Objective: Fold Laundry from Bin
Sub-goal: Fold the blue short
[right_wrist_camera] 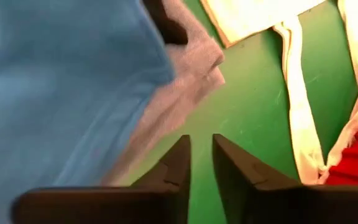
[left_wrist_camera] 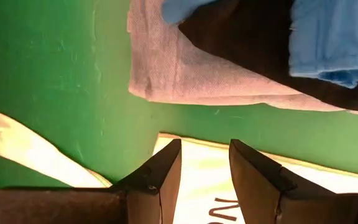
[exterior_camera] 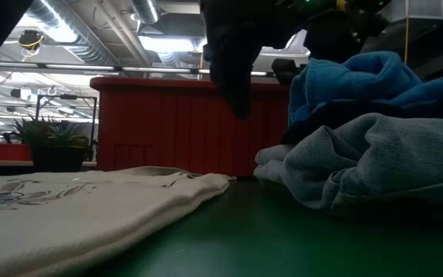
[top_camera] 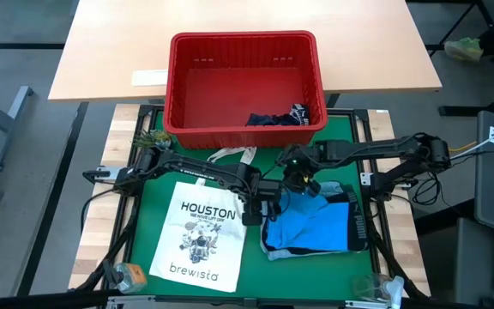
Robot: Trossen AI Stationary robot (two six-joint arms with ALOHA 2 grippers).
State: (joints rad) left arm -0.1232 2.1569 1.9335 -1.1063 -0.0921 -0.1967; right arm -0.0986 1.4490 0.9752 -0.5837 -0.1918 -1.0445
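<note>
Because the folding space is the green mat (top_camera: 148, 219) on the tabletop, we keep the red bin (top_camera: 178, 86) at twelve o'clock, with one dark garment (top_camera: 274, 119) left inside. The folded stack, bright blue garment (top_camera: 311, 227) on top, sits at four o'clock beside the white tote bag (top_camera: 200, 236). Our left gripper (left_wrist_camera: 205, 163) hovers empty over the tote's edge, fingers apart. Our right gripper (right_wrist_camera: 201, 152) hangs near the stack's pale denim corner (right_wrist_camera: 185, 81), fingers slightly parted, holding nothing, probably just after releasing.
</note>
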